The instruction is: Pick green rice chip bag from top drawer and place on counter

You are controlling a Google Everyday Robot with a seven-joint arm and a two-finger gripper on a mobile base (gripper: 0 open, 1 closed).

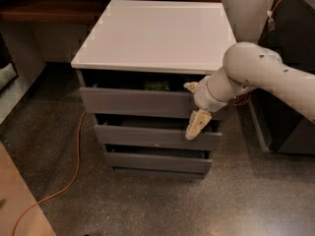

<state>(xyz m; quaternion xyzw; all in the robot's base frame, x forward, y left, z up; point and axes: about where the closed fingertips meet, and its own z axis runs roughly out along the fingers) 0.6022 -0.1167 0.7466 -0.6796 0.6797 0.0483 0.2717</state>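
At the far left of the frame an orange cable (pixel 78 146) runs down across the speckled floor (pixel 147 205), and a dark wooden shelf (pixel 44 9) crosses the upper left corner. Next, filling the upper middle, is the white counter (pixel 157 33), the top slab of a grey drawer cabinet. Just under it the top drawer (pixel 133 102) is pulled out a little, leaving a dark gap below the counter's front edge. In that gap, right of its middle, a bit of the green rice chip bag (pixel 156 85) shows inside the drawer; most of it is hidden. Below are a middle drawer (pixel 147 137) and a bottom drawer (pixel 152 162), each also pulled out slightly. Right of the bag, at the right end of the top drawer's front, sits the gripper (pixel 193 105), spread wide and holding nothing: one of its tan fingers (pixel 190 86) is up at the drawer's top edge, the other hangs down over the middle drawer's front. The white arm (pixel 266 77) reaches in from the right edge, in front of a dark cabinet (pixel 295 43).
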